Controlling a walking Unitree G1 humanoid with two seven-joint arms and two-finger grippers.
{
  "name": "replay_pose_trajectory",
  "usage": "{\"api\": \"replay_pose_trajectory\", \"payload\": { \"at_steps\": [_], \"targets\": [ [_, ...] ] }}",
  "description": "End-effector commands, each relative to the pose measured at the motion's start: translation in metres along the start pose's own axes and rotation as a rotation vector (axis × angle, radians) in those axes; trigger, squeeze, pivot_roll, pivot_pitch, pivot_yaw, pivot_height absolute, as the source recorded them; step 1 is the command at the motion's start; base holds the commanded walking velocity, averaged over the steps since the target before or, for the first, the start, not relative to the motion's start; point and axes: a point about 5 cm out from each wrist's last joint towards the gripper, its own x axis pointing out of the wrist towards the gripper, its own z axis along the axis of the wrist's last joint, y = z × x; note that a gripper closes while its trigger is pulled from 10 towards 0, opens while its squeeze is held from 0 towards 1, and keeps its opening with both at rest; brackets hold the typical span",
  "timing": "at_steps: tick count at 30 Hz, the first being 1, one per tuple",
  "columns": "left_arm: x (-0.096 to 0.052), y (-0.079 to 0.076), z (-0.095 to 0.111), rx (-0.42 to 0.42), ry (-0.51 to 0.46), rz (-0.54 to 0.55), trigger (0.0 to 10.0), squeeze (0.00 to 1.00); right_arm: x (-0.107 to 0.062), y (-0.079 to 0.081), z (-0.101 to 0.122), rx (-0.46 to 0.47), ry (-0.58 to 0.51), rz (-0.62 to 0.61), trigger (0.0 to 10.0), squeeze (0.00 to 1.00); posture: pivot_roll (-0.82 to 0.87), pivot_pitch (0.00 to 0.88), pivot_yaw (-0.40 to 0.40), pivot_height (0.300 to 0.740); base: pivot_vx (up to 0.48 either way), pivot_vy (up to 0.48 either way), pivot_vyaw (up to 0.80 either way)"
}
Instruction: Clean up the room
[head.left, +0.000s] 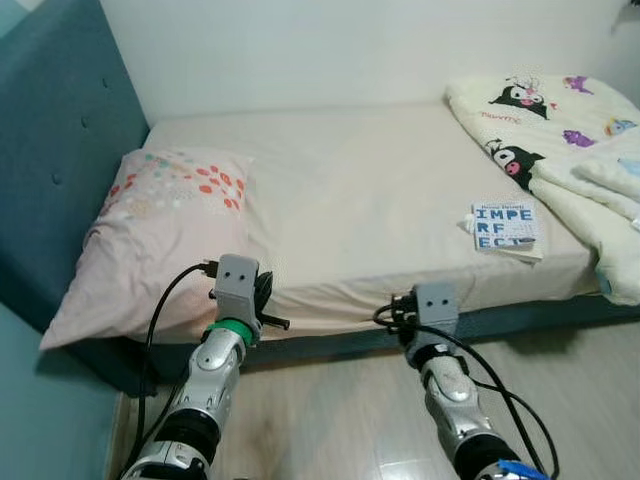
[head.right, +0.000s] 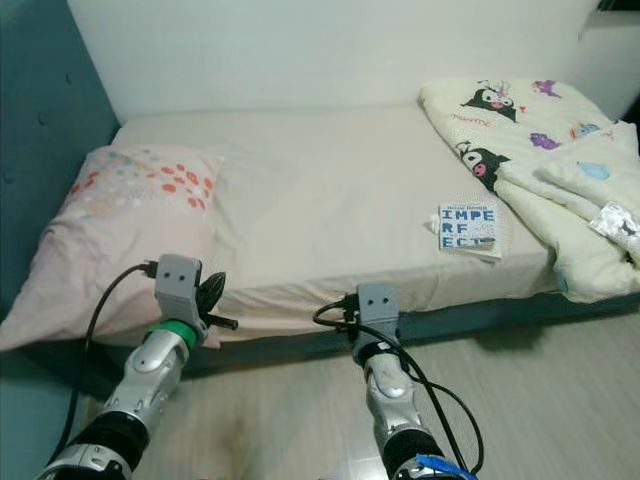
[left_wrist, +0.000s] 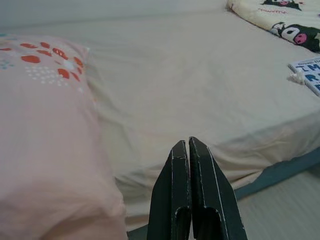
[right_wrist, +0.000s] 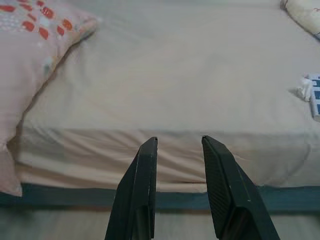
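A bed (head.left: 340, 200) with a cream sheet lies in front of me. On its right part rests a book (head.left: 504, 228) with blue letters, and a small white scrap (right_wrist: 303, 90) lies beside the book. A crumpled cream blanket (head.left: 560, 130) with cartoon prints covers the right end. A pink pillow (head.left: 160, 230) with red dots leans at the left end. My left gripper (left_wrist: 188, 145) is shut, held low at the bed's front edge next to the pillow. My right gripper (right_wrist: 178, 145) is open with nothing between its fingers, pointing at the bed's edge.
A teal headboard (head.left: 60, 150) stands at the left. A white wall (head.left: 330, 50) runs behind the bed. Light wood floor (head.left: 560, 370) stretches in front of the bed and to the right. The bed's teal base (head.left: 520, 318) shows under the sheet.
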Motion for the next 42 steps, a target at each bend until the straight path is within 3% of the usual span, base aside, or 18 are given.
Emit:
{"api": "replay_pose_trajectory", "payload": {
  "at_steps": [1, 8, 11, 23, 31, 42],
  "targets": [
    [-0.002, 0.002, -0.005, 0.007, 0.027, -0.002, 10.0, 0.0, -0.003, 0.001, -0.006, 0.015, 0.026, -0.005, 10.0, 0.0, 0.05, 0.009, 0.074, 0.74, 0.0, -0.39, 0.0],
    [-0.002, 0.002, -0.004, 0.012, 0.038, -0.016, 10.0, 0.0, -0.005, 0.005, -0.008, 0.031, 0.03, -0.005, 10.0, 0.0, 0.06, 0.01, 0.076, 0.74, 0.0, -0.392, 0.0],
    [-0.001, 0.001, -0.008, 0.017, 0.093, -0.031, 10.0, 0.0, -0.004, 0.006, -0.008, 0.032, 0.032, 0.001, 10.0, 0.0, 0.06, 0.01, 0.076, 0.74, 0.0, 0.0, 0.0],
    [0.0, 0.004, -0.006, 0.033, 0.1, -0.034, 10.0, 0.0, -0.004, 0.006, -0.008, 0.04, 0.032, -0.005, 10.0, 0.0, 0.06, 0.007, 0.085, 0.74, 0.0, 0.48, 0.0],
    [0.0, -0.003, -0.01, 0.057, 0.126, -0.063, 10.0, 0.0, -0.005, 0.003, -0.009, 0.051, 0.035, -0.018, 10.0, 0.0, 0.06, 0.01, 0.086, 0.74, 0.0, 0.0, 0.0],
    [-0.008, -0.002, -0.023, 0.048, 0.148, -0.02, 10.0, 0.0, -0.006, 0.003, -0.012, 0.031, 0.053, -0.002, 10.0, 0.0, 0.06, 0.022, 0.069, 0.74, 0.0, 0.0, 0.0]
  ]
}}
